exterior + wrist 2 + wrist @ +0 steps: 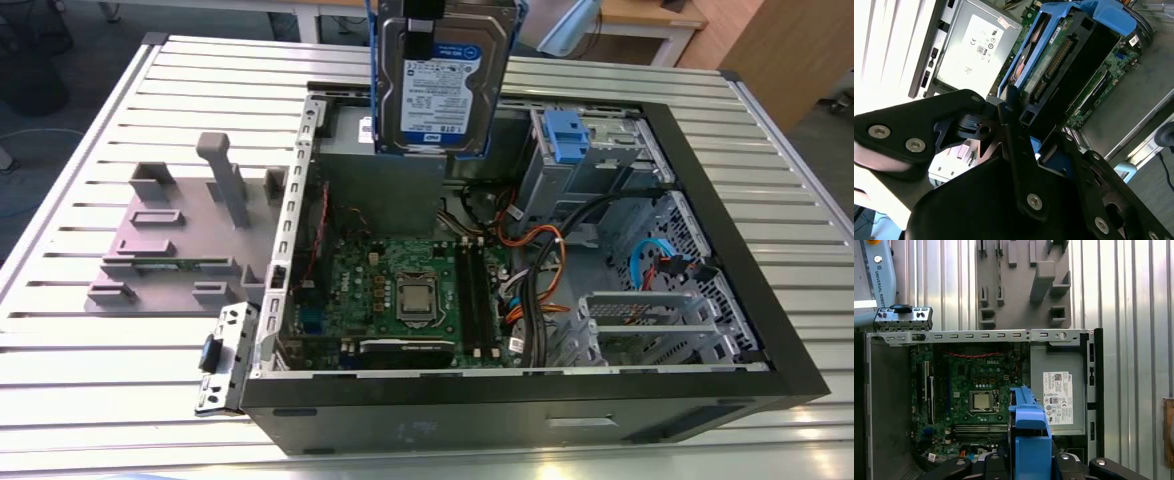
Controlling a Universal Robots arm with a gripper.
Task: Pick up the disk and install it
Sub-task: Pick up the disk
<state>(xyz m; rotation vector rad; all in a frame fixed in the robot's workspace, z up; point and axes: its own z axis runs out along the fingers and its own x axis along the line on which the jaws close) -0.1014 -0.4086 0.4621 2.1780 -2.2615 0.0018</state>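
**Held item.** The disk [443, 85], silver-grey with a white-and-blue label and a blue frame, hangs upright in the air. In the exterior view we see it above the rear of the open computer case [534, 410], its label facing the camera, and it touches nothing inside.

**Gripper.** In the second wrist view, the gripper [1041, 135] has its black fingers [1010, 112] pressed against the disk [1064, 65], pinching it across its flat faces. The first wrist view shows the frame's blue edge between the gripper's links.

**Below the disk.** We note the grey power supply box [380, 185] and the green motherboard [400, 290].

**Elsewhere in the case.** A silver drive cage with a blue tab [567, 140] sits just beside the power supply box, toward the exterior view's right.

**Outside the case.** A grey plastic stand [187, 230] with upright posts lies on the slatted table [107, 340], at the exterior view's left.
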